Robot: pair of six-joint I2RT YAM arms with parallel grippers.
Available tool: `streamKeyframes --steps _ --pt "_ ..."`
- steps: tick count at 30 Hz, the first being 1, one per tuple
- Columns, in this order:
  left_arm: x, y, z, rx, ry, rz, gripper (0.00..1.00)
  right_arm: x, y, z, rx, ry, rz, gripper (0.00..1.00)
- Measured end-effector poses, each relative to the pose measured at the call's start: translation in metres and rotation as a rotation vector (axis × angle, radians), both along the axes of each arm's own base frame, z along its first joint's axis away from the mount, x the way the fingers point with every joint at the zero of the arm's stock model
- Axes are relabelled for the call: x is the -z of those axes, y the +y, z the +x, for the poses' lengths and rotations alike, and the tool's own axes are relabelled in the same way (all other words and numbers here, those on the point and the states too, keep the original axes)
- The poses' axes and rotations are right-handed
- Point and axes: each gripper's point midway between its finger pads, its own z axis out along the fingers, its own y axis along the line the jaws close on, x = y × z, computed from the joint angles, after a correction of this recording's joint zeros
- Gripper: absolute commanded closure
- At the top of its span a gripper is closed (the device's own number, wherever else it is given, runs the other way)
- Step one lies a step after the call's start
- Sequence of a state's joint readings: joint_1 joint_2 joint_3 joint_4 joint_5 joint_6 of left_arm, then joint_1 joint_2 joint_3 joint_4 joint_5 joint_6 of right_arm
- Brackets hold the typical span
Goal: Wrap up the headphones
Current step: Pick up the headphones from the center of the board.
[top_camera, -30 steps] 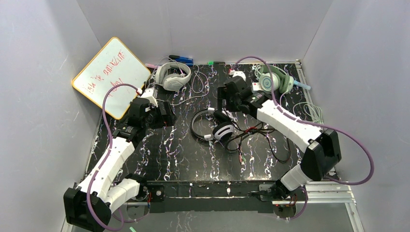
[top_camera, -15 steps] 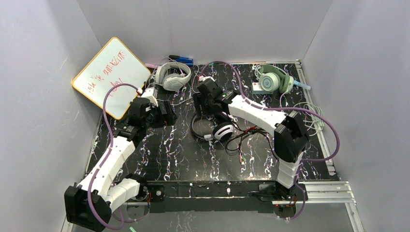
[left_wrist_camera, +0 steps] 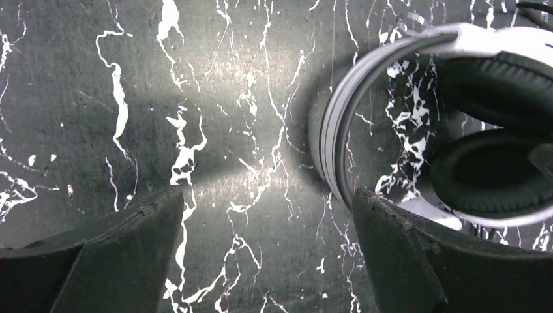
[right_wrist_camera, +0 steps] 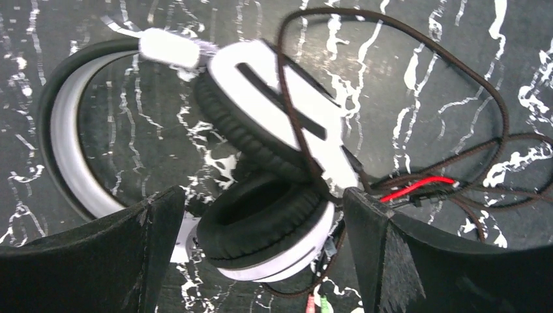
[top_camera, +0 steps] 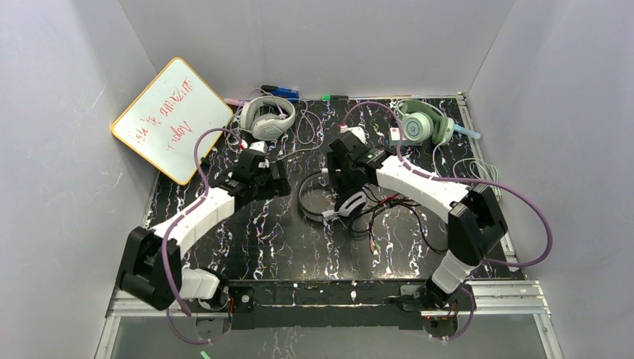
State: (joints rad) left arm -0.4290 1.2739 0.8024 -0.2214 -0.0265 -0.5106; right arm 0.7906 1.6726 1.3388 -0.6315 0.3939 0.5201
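Observation:
The black-and-white headset (top_camera: 327, 200) lies at the table's middle, its black cable (top_camera: 404, 213) tangled loosely to its right. My right gripper (top_camera: 346, 185) hovers open just above it; in the right wrist view its ear cups (right_wrist_camera: 267, 222) sit between the spread fingers (right_wrist_camera: 130, 254) without being gripped. My left gripper (top_camera: 281, 185) is open just left of the headband (left_wrist_camera: 331, 140), with bare table between its fingers (left_wrist_camera: 124, 254). The mint-green headset (top_camera: 422, 127) is at the back right with its pale cable (top_camera: 478, 170). The light grey headset (top_camera: 265, 120) is at the back left.
A whiteboard (top_camera: 173, 118) leans against the left wall. Markers (top_camera: 280, 92) lie along the back edge. A small white box (top_camera: 394, 136) sits beside the mint headset. Grey walls close in three sides of the black marbled table (top_camera: 247, 239).
My left arm has swung right, bringing its gripper next to the headband. My right gripper swept left, then came back over the ear cups.

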Motion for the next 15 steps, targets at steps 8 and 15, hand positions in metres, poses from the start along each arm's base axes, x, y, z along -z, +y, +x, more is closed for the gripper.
streamKeyframes --steps 8,15 --pt "0.009 -0.023 0.028 -0.007 0.006 0.043 0.02 0.032 -0.033 -0.010 0.061 0.088 -0.020 0.04" --pt "0.015 -0.049 0.027 0.014 0.010 0.050 0.03 0.040 -0.036 -0.017 0.064 0.129 0.113 0.13"
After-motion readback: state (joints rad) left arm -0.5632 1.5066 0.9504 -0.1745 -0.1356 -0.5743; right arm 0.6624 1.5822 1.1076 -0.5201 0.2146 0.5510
